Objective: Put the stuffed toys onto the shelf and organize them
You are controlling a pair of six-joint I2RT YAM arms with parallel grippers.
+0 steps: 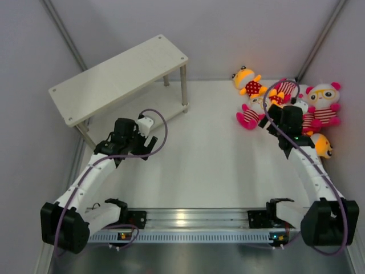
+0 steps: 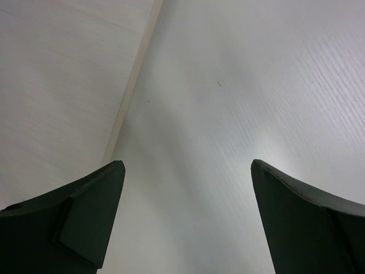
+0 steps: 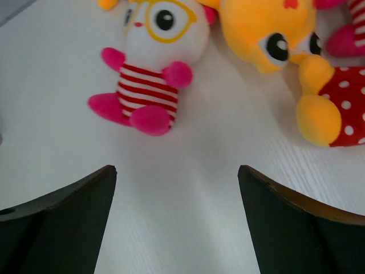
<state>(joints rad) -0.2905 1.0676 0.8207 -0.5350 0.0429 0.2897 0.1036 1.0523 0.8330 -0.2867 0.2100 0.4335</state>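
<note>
Most likely to go wrong at the grab: closing on the heap of stuffed toys (image 1: 288, 105), among touching striped and dotted bodies, and so lifting two at once, or only a loose pink limb, then dropping the catch on the long carry across the table (image 1: 211, 171) to the shelf (image 1: 117, 77). Down to crowding and to soft plush, with little firm to bite on. Safer to aim for the striped toy (image 3: 149, 85), lying face up at the near edge of the heap next to the yellow-orange toy (image 3: 268, 34) in the right wrist view, and to take it round the shirt rather than by a foot. Worth minding the wall (image 1: 348, 57) too, close behind the heap.

Heaped at the far right of the table, well apart from the shelf at the far left; none seen on its top board.

Stretched forward from the right base, with the right gripper (image 3: 177, 171) tilted down just short of the striped toy, fingers spread wide, nothing between them. On the left, bent at the elbow and reaching toward the shelf's near legs, with the left gripper (image 2: 187, 164) pointed down at the tabletop, likewise wide apart and holding nothing. Beside it a cream edge (image 2: 131, 85), possibly the shelf's lower board, though hard to be sure from so little
</note>
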